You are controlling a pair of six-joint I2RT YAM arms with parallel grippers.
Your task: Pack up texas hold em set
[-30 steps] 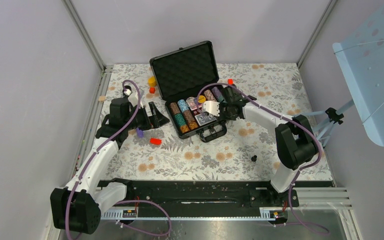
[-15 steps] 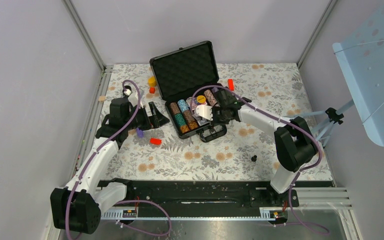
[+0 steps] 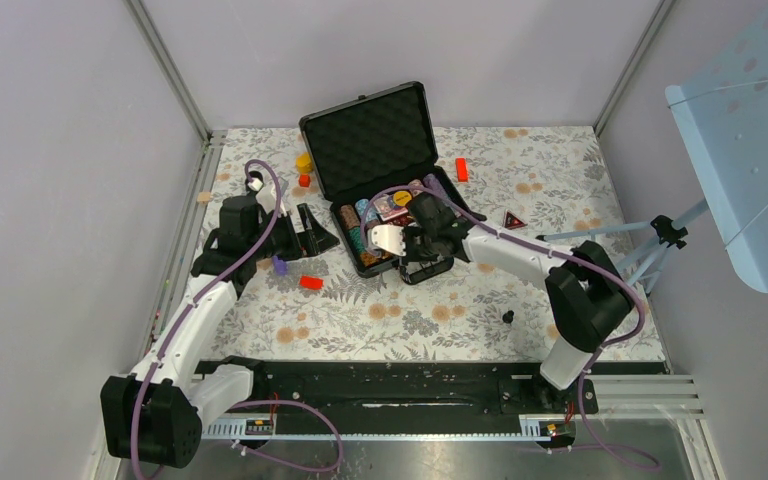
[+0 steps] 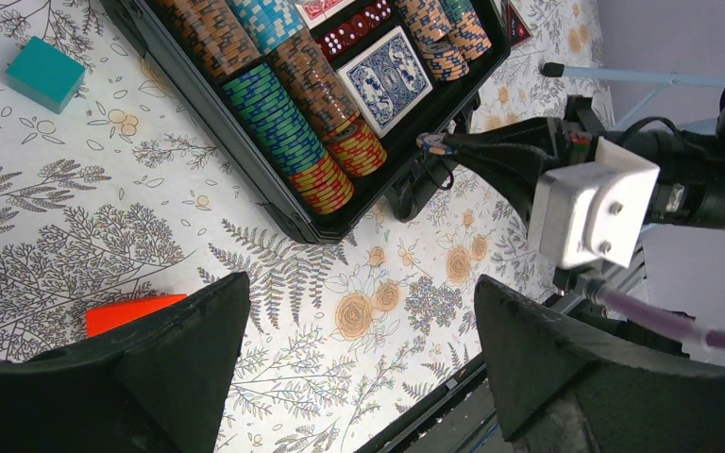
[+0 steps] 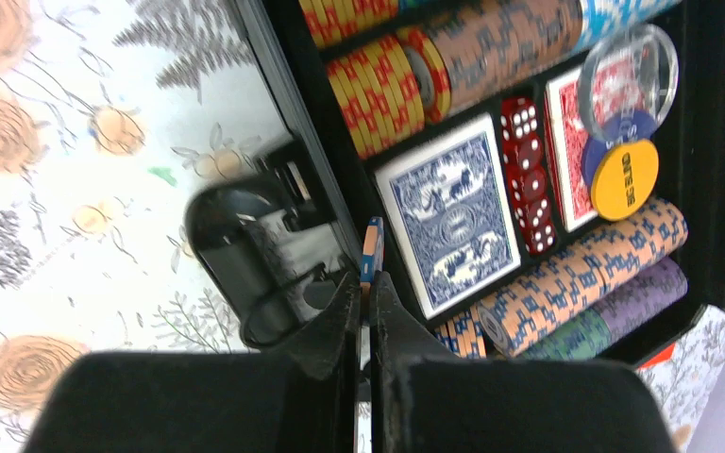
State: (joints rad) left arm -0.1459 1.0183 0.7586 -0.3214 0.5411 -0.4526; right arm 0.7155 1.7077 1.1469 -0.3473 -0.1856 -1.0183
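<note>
The black case [image 3: 365,135] lies open with its foam lid tilted back. Its base [image 4: 245,170] holds rows of striped chips [image 4: 288,123], a blue-backed card deck [image 5: 448,212] and red dice [image 5: 527,170]. My right gripper [image 5: 368,278] is shut on one orange-and-blue chip [image 5: 371,247], held on edge. It hovers over the case's front wall next to the handle [image 5: 245,255]. In the top view that gripper [image 3: 418,250] is above the case's near edge. My left gripper [image 4: 359,293] stands open and holds nothing, left of the case [image 3: 310,232].
On the floral mat by the left arm lie a red block [image 3: 310,282], a purple piece [image 3: 279,265] and a teal block [image 4: 44,73]. Yellow and red pieces [image 3: 303,165] sit at the back left. A red block [image 3: 461,168], a red triangle [image 3: 513,220] and a tripod [image 3: 650,235] are to the right.
My right gripper has moved left and nearer across the case, from its back right part to the front edge by the handle, still shut on the chip. The left arm has not moved.
</note>
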